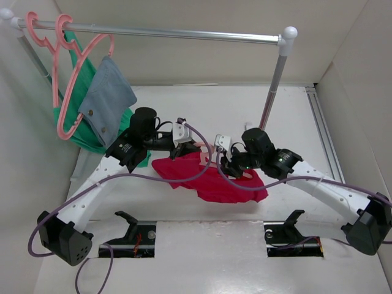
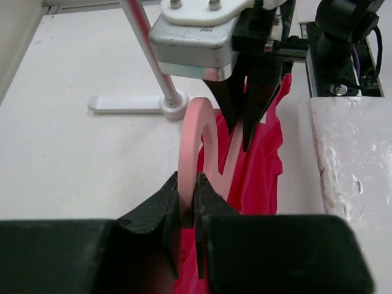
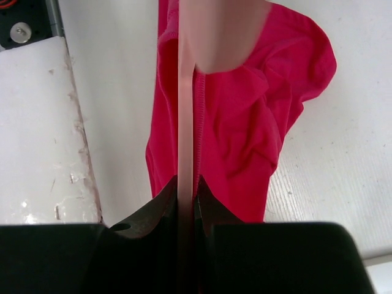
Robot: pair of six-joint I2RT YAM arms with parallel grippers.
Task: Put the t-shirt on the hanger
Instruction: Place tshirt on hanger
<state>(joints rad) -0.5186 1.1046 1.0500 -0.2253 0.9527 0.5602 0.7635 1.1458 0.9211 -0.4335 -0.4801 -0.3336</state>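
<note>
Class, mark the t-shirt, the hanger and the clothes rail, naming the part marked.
t-shirt (image 1: 214, 180): top external view, middle of the crumpled red cloth.
hanger (image 2: 193, 135): left wrist view, its curved pink section.
clothes rail (image 1: 184, 33): top external view, middle of the horizontal bar.

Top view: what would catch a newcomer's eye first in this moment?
The red t-shirt, bunched mid-table between the two arms. Both the left gripper and the right gripper are shut on the pink hanger lying against it. At back left, a rail carries a green garment and denim cloth.
</note>
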